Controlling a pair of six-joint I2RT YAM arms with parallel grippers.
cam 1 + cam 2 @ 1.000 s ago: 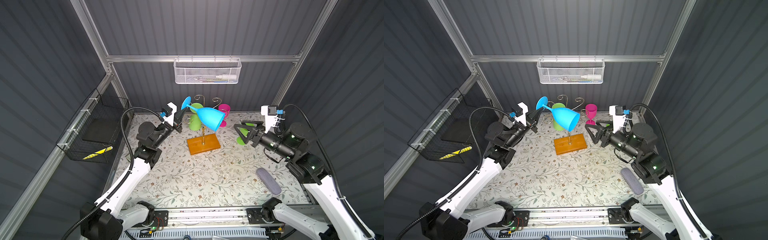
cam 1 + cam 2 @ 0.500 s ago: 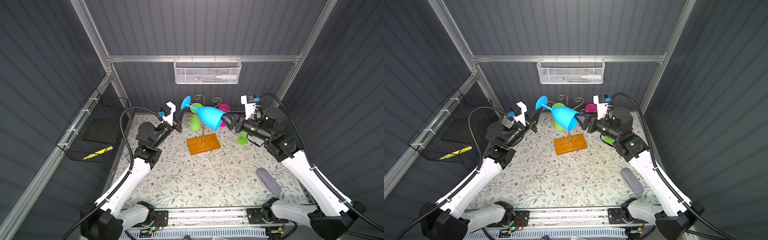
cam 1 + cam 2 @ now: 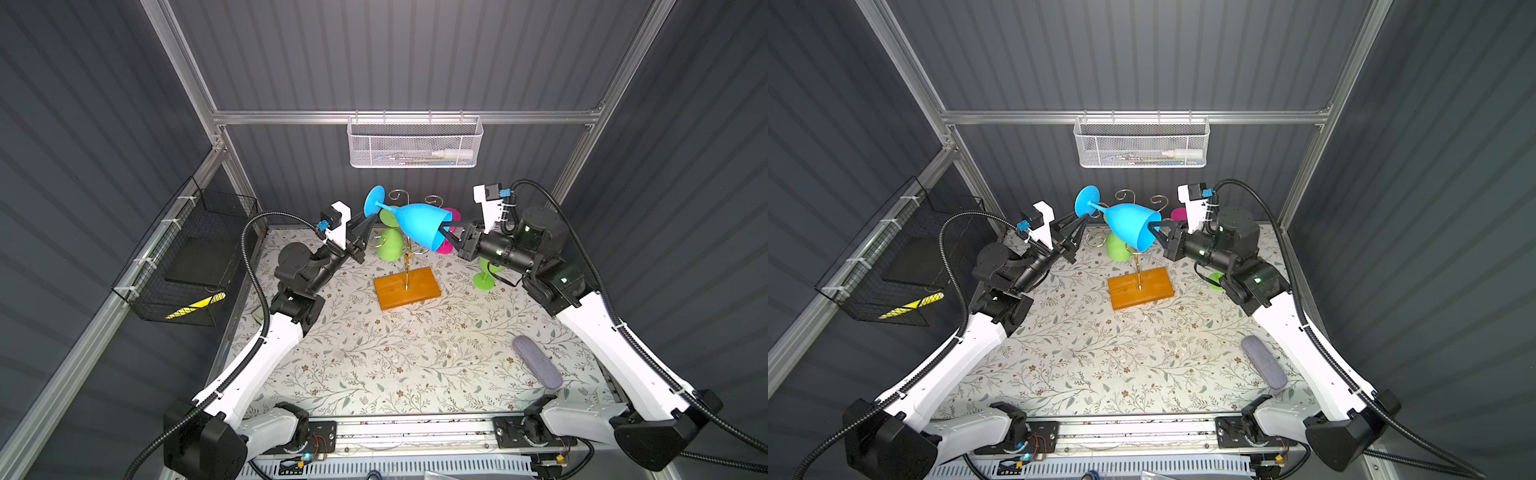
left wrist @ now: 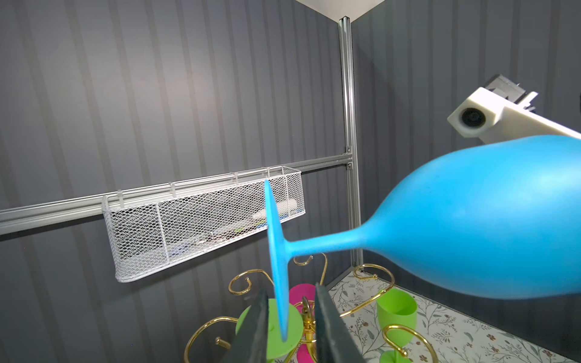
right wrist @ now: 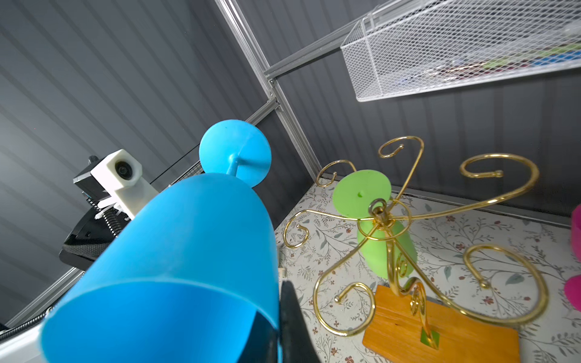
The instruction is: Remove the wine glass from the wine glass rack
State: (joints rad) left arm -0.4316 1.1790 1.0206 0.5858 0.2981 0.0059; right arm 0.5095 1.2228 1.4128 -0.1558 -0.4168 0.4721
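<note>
Right gripper (image 3: 445, 233) clamped on blue wine glass (image 3: 419, 226) rim; glass tilted, lifted above wine glass rack (image 3: 422, 286). Left gripper (image 4: 290, 292) parted, fingers (image 4: 256, 327) flanking glass foot, gaps visible.

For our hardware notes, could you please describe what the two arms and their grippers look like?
The left arm and right arm share white link shells and black joints. A black corrugated hose runs along each. Each wrist carries a white camera mount with a blue connector. The left gripper and right gripper have dark, tapering jaws.
</note>
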